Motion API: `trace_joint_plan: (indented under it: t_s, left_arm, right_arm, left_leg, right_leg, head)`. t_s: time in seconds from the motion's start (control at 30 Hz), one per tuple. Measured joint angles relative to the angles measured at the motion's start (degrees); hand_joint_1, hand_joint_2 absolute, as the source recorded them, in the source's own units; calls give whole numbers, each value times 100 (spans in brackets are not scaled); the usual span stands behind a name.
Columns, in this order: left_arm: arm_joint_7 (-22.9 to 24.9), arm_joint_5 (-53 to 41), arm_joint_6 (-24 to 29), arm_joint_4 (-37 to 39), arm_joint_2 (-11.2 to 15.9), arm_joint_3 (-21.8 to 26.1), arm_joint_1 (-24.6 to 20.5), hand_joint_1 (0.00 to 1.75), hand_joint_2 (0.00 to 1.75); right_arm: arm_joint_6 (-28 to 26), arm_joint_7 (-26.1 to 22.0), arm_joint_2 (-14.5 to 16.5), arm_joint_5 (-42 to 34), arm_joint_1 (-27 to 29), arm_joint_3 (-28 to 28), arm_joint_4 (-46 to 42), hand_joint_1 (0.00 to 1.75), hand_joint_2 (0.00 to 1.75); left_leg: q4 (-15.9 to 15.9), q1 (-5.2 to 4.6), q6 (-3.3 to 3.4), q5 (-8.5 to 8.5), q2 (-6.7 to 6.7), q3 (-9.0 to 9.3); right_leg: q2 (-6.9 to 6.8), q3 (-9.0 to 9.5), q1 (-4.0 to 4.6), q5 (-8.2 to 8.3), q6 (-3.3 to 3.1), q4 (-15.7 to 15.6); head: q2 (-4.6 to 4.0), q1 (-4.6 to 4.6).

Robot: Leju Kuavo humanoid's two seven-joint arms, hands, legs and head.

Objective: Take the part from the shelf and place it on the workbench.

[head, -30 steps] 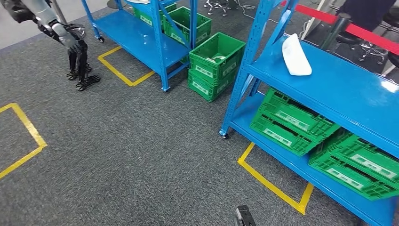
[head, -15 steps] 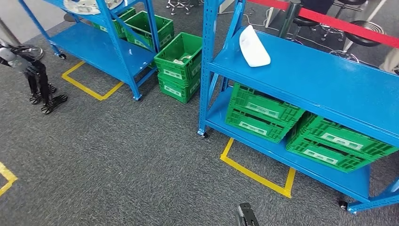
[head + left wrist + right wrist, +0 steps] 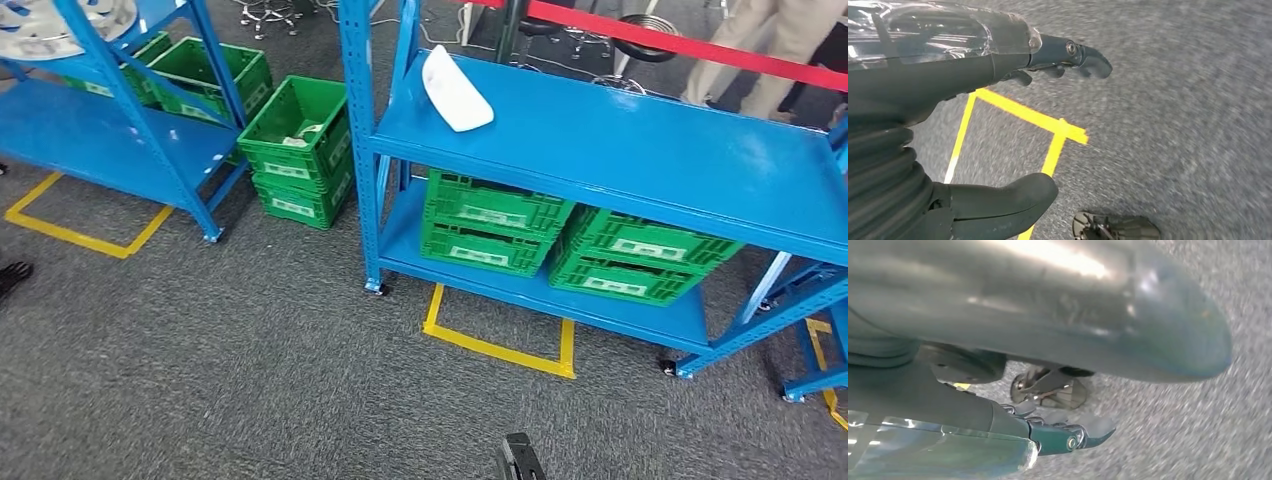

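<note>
White, flat, elongated plastic part point(image 3: 457, 88) lies on the top deck of the blue steel shelf point(image 3: 640, 150), near its left front corner, just inside the left upright. Long axis runs diagonally, far end toward the back-left, near end toward the front-right. Below it on the lower deck sit green slatted plastic crates point(image 3: 492, 220); two more green crates point(image 3: 298, 150) are stacked on the grey carpet between this shelf and a second blue rack point(image 3: 120, 140) to the left. Yellow floor tape point(image 3: 497, 345) marks a box in front of the shelf. Left hand point(image 3: 1013, 115) hangs over carpet and yellow tape, thumb and fingers apart, holding nothing. Right hand point(image 3: 1058, 432) also hangs low over carpet; the wrist view is blurred and mostly casing, so open or closed can't be told, though nothing visible is in it. Key relation: the part is ahead and well above both hanging hands, slightly right of the head view's centre, so the right arm looks marginally nearer, but both are well apart from it. Judgement: approach phase, grasp not begun; robot needs to close on the shelf before either arm can reach. No worktop in sight.
</note>
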Motion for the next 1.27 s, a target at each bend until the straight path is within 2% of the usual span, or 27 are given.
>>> trace_joint_plan:
  t_s: [0.03,0.07,0.13,0.2,0.27,0.33,0.4,0.43,0.47,0.5,0.53,0.57,0.6,0.63,0.7,0.77,0.8,0.87,0.93,0.97,1.0,1.03,1.07,1.13,1.17,1.2,1.27]
  left_arm:
    - [-4,0,-1,0,-2,-1,-9,0,175]
    - [-8,0,-1,0,-6,-1,-19,0,175]
    - [-12,0,-1,1,-26,-2,-42,0,175]
    - [-15,0,-1,1,-40,-2,-62,0,175]
    - [-21,0,-1,2,-46,-1,-79,0,175]
    - [-26,0,-1,3,-50,-1,-82,0,175]
    - [-26,-1,-2,4,-44,-1,-64,0,175]
    - [-25,-2,-2,4,-40,-1,-49,0,175]
    - [-24,-2,-2,4,-36,-1,-36,0,175]
    - [-23,-2,-2,4,-33,0,-27,0,175]
    - [-24,-2,-2,4,-31,1,-23,0,175]
    - [-25,-2,-2,3,-29,1,-22,0,175]
    - [-25,-2,-2,3,-28,1,-21,0,175]
    - [-25,-2,-2,3,-28,0,-18,0,175]
    - [-20,-3,-2,4,-30,-1,-13,0,175]
    - [-13,-3,-2,4,-32,-1,-11,0,175]
    - [-9,-2,-2,3,-32,1,-15,0,175]
    - [-18,-2,-2,1,-31,2,-21,0,175]
    - [-23,-2,-2,0,-31,1,-14,0,175]
    - [-20,-2,-2,0,-31,1,-10,0,175]
    - [-16,-2,-2,0,-31,1,-8,0,175]
    - [-13,-2,-3,0,-32,1,-10,0,175]
    - [-10,-2,-3,0,-36,1,-15,0,175]
    - [-11,-2,-8,1,-49,1,-28,0,175]
    - [-14,-2,-10,1,-58,1,-37,0,175]
    - [-17,-2,-13,2,-66,1,-49,0,175]
    - [-23,-2,-19,2,-77,1,-67,0,175]
  right_arm:
    - [-1,1,-1,-1,22,-1,1,0,0]
    - [-1,1,-3,-1,38,-1,1,0,0]
    - [-3,1,-14,-1,40,-1,2,0,0]
    - [-5,1,-25,-1,33,-1,3,0,0]
    - [-6,4,-30,-1,52,-1,4,0,0]
    - [-7,12,-28,-1,61,-2,4,0,0]
    - [-8,16,-21,-2,24,-3,1,0,0]
    - [-8,16,-18,-3,6,-4,1,0,0]
    - [-8,16,-14,-3,-2,-4,1,0,0]
    - [-8,19,-10,-3,3,-4,1,0,0]
    - [-8,23,-8,-4,11,-4,1,0,0]
    - [-8,27,-8,-4,18,-4,1,0,0]
    - [-8,32,-8,-5,19,-5,1,0,0]
    - [-9,36,-8,-5,11,-6,2,0,0]
    - [-9,40,-10,-8,-6,-9,2,0,0]
    - [-8,43,-10,-11,0,-11,1,0,0]
    - [-9,44,-10,-12,12,-12,2,0,0]
    - [-10,46,-9,-11,12,-12,2,0,0]
    - [-8,49,-7,-8,-13,-12,1,0,0]
    - [-7,50,-6,-7,-18,-12,1,0,0]
    - [-5,53,-5,-5,-9,-12,1,0,0]
    - [-5,55,-5,-5,7,-12,1,0,0]
    - [-6,57,-8,-4,25,-12,2,0,0]
    - [-8,58,-19,5,34,-12,3,0,0]
    - [-8,56,-25,17,27,-12,2,0,0]
    - [-5,54,-33,31,20,-12,2,0,0]
    - [-2,52,-42,52,17,-12,1,0,0]
  left_leg:
    - [-1,-4,-11,-33,73,43]
    - [-3,-8,-25,-66,135,91]
    - [-23,-17,-61,-120,237,164]
    - [-55,-29,-110,-146,323,201]
    - [-97,-36,-166,-168,349,255]
    - [60,-25,-205,-302,28,228]
    - [686,-14,-215,-596,-320,-85]
    - [1070,-14,-218,-726,-353,-313]
    - [1354,-13,-225,-769,-353,-512]
    - [1453,-11,-233,-696,-345,-632]
    - [1344,-7,-239,-510,-345,-649]
    - [1050,1,-244,-243,-379,-574]
    - [734,20,-242,-35,-517,-468]
    - [437,41,-238,98,-658,-357]
    - [188,55,-191,107,-838,-242]
    - [143,36,-120,76,-711,-202]
    - [116,39,-87,73,-639,-180]
    - [62,57,-26,67,-467,-124]
    - [44,44,19,35,-279,-76]
    - [44,34,29,12,-183,-57]
    - [44,28,31,-14,-95,-34]
    - [45,23,26,-42,-19,-5]
    - [44,17,19,-72,49,32]
    - [33,9,-4,-129,148,107]
    - [27,0,-25,-153,178,130]
    - [18,-5,-53,-168,205,144]
    - [2,-13,-98,-177,228,152]
  right_leg:
    - [-25,65,1,182,-15,-174]
    - [-72,214,11,421,-48,-508]
    - [-272,536,73,701,-158,-1159]
    - [-393,664,134,692,-246,-1413]
    - [-328,698,126,691,-289,-1498]
    - [-243,785,85,720,-336,-1616]
    - [-132,847,72,725,-381,-1675]
    - [-60,859,77,716,-396,-1674]
    - [22,873,81,700,-401,-1667]
    - [106,893,82,679,-398,-1655]
    - [187,918,77,651,-385,-1637]
    - [268,945,68,615,-363,-1610]
    - [342,958,58,573,-335,-1576]
    - [414,957,54,530,-299,-1526]
    - [551,915,39,487,-222,-1473]
    - [702,887,13,498,-155,-1494]
    - [716,878,8,491,-127,-1494]
    - [468,752,20,355,-75,-1251]
    - [117,403,18,58,-25,-599]
    - [44,189,12,-69,-6,-221]
    - [8,31,9,-113,2,41]
    - [-8,-30,10,-44,-3,105]
    - [-25,10,13,127,-21,-31]
    - [-168,340,49,562,-112,-754]
    - [-251,500,79,683,-164,-1081]
    - [-324,605,109,723,-206,-1295]
    - [-346,659,146,677,-245,-1407]
  head:
    - [0,19]
    - [0,42]
    - [0,71]
    - [0,85]
    - [0,100]
    - [0,65]
    - [0,-11]
    - [0,-44]
    - [0,-74]
    - [0,-95]
    - [0,-114]
    - [0,-133]
    - [0,-153]
    - [0,-179]
    - [0,-204]
    - [0,-198]
    - [0,-187]
    - [0,-126]
    - [0,-46]
    - [0,-23]
    - [0,-9]
    - [0,9]
    - [0,33]
    - [0,80]
    - [0,89]
    - [0,91]
    - [0,80]
